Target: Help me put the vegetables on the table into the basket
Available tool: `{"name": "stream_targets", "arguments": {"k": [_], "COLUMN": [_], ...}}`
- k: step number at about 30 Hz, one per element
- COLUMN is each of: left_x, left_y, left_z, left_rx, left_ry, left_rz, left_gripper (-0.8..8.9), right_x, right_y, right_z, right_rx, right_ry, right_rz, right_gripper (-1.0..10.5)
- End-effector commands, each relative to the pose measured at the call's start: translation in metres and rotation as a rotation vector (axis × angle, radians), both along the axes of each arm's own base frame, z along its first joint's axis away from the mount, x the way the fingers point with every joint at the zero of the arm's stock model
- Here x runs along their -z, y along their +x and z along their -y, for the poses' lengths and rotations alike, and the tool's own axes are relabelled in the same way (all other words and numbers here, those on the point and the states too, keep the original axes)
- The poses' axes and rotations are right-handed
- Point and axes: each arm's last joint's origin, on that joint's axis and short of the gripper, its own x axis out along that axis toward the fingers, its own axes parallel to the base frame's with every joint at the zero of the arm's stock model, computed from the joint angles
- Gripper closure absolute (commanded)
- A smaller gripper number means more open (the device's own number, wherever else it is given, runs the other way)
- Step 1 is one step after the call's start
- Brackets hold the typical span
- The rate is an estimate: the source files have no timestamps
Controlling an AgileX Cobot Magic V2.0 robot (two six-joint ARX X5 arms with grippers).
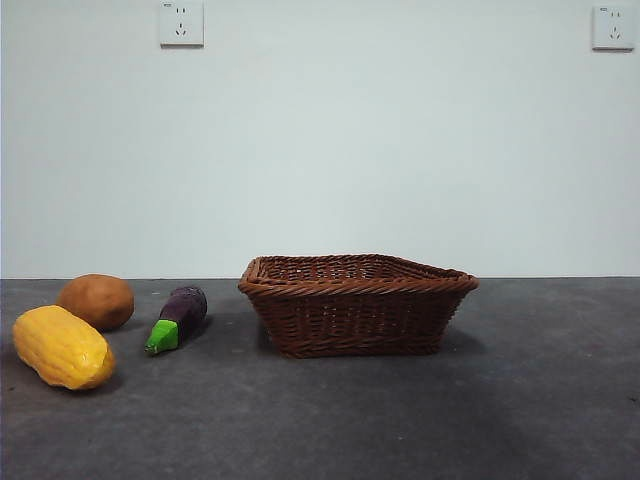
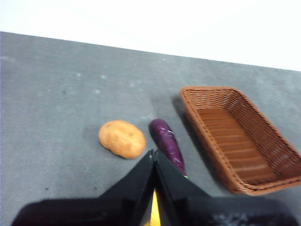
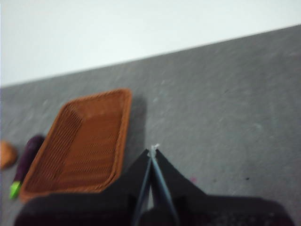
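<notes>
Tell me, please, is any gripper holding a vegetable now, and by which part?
Nothing is held. The left gripper and right gripper are shut on nothing, above the table. The corn, potato and eggplant lie untouched.

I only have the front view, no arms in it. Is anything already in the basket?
Observer: No. The left wrist view shows the basket floor bare.
Operator: Where is the left claw?
Observer: The left claw hangs shut above the corn, with the potato and eggplant just beyond.
Operator: And the right claw?
Observer: The right claw is shut too, over bare table on the basket's other side, away from the vegetables.
</notes>
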Motion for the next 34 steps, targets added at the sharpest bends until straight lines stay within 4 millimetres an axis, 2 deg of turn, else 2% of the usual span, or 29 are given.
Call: {"name": "stream_targets", "arguments": {"k": [1, 5, 8, 12, 17, 18, 19, 21, 22, 23, 31, 34], "left_x": [-0.019, -0.041, -0.051, -0.054, -0.054, -0.054, -0.054, -0.053, -0.053, -0.052, -0.051, -0.05], "left_y": [0.002, 0.001, 0.0, -0.002, -0.002, -0.002, 0.0, 0.002, 0.003, 0.004, 0.006, 0.009], "left_z": [0.001, 0.003, 0.003, 0.004, 0.005, 0.006, 0.006, 0.006, 0.006, 0.006, 0.006, 0.006], "left_rx": [0.043, 0.13, 0.181, 0.222, 0.251, 0.267, 0.273, 0.273, 0.273, 0.273, 0.273, 0.269], "left_ry": [0.039, 0.061, 0.088, 0.111, 0.097, 0.088, 0.084, 0.081, 0.079, 0.078, 0.076, 0.065], "left_rz": [-0.024, -0.064, -0.094, -0.127, -0.13, -0.13, -0.134, -0.144, -0.148, -0.153, -0.167, -0.182], "left_gripper": [8.2, 8.2, 8.2, 8.2, 8.11, 7.84, 6.8, 3.03, 1.98, 1.85, 1.85, 1.85], "right_x": [-0.016, -0.034, -0.043, -0.052, -0.052, -0.052, -0.052, -0.052, -0.052, -0.052, -0.052, -0.05], "right_y": [0.006, 0.015, 0.02, 0.028, 0.032, 0.032, 0.032, 0.032, 0.032, 0.032, 0.033, 0.044], "right_z": [-0.002, -0.004, -0.005, -0.007, -0.007, -0.008, -0.008, -0.008, -0.008, -0.008, -0.008, -0.01], "right_rx": [-0.073, -0.155, -0.217, -0.271, -0.308, -0.315, -0.318, -0.323, -0.322, -0.318, -0.321, -0.343], "right_ry": [-0.043, -0.082, -0.099, -0.141, -0.146, -0.142, -0.141, -0.136, -0.135, -0.127, -0.112, -0.088], "right_rz": [-0.06, -0.164, -0.213, -0.258, -0.28, -0.277, -0.275, -0.275, -0.276, -0.279, -0.29, -0.295], "right_gripper": [9.6, 9.6, 9.6, 9.6, 9.4, 9.4, 8.9, 6.0, 4.2, 3.1, 3.1, 3.1]}}
